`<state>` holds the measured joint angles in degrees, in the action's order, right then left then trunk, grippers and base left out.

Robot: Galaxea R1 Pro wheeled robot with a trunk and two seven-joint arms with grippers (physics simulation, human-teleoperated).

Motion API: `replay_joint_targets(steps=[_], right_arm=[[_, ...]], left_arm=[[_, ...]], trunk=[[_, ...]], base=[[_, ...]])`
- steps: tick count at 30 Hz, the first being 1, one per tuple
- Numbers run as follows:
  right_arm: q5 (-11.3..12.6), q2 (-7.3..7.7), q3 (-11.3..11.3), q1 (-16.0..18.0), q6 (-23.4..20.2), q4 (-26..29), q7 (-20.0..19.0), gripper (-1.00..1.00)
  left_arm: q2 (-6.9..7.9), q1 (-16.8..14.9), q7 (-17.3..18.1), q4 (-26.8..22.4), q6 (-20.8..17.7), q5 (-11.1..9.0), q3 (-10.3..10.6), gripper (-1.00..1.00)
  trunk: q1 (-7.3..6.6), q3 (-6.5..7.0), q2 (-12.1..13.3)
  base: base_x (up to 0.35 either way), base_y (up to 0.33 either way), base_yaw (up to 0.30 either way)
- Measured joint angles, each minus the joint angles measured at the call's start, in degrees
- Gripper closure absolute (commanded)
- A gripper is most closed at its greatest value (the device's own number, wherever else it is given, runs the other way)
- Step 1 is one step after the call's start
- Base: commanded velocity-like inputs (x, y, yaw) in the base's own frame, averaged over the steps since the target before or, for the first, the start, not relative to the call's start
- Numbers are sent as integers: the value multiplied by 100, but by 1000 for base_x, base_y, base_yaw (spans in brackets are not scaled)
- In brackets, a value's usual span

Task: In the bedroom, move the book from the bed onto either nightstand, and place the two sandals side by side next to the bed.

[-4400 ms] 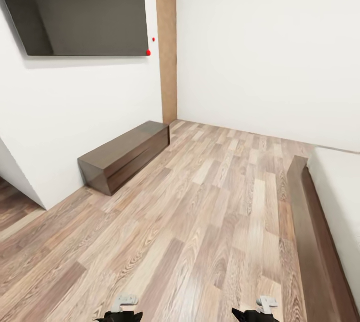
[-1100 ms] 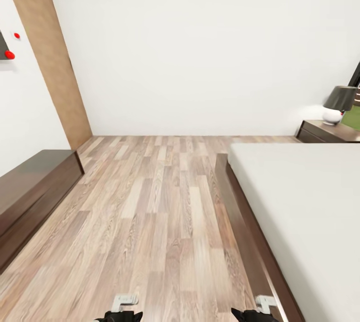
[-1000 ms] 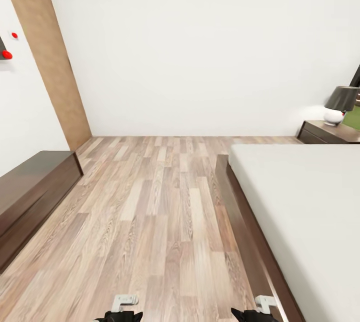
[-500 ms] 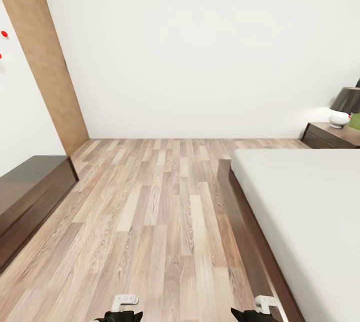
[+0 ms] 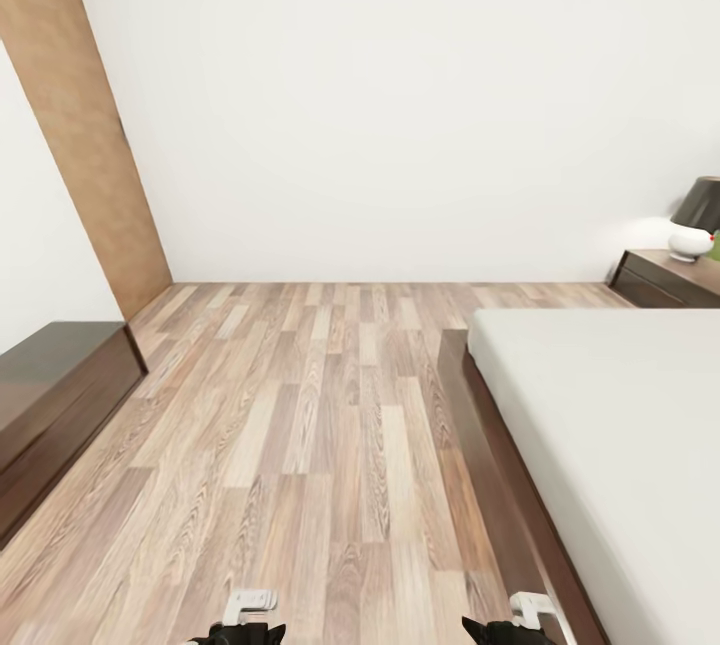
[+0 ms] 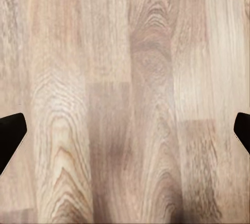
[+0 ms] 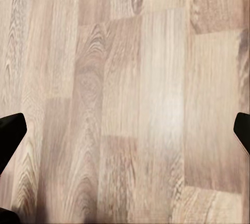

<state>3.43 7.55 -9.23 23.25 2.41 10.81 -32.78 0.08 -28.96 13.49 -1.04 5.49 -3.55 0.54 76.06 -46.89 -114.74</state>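
Note:
The bed's pale mattress on its dark brown frame runs along the right of the head view. A dark nightstand stands beyond the bed at the far right wall. The book and the two sandals are out of view. My left gripper hangs open over bare plank floor, its dark fingertips far apart. My right gripper is open the same way over the floor, with nothing between its fingertips. Both wrists peek in at the head view's bottom edge.
A long low dark cabinet lines the left wall. A brown wooden door panel stands in the far left corner. A lamp with a dark shade sits on the nightstand. Wood-plank floor stretches between cabinet and bed.
The whole view has swung right, from the wall screen and cabinet to the bed, then crept forward. That is camera motion. Both grippers hang as before.

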Motion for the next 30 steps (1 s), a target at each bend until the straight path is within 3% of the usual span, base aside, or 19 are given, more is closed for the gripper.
replay_joint_targets(steps=[30], right_arm=[[0,0,0,0,0,0,0,-100]], left_arm=[[0,0,8,0,-8,5,0,-100]], trunk=[[0,0,0]], base=[[264,0,0]])
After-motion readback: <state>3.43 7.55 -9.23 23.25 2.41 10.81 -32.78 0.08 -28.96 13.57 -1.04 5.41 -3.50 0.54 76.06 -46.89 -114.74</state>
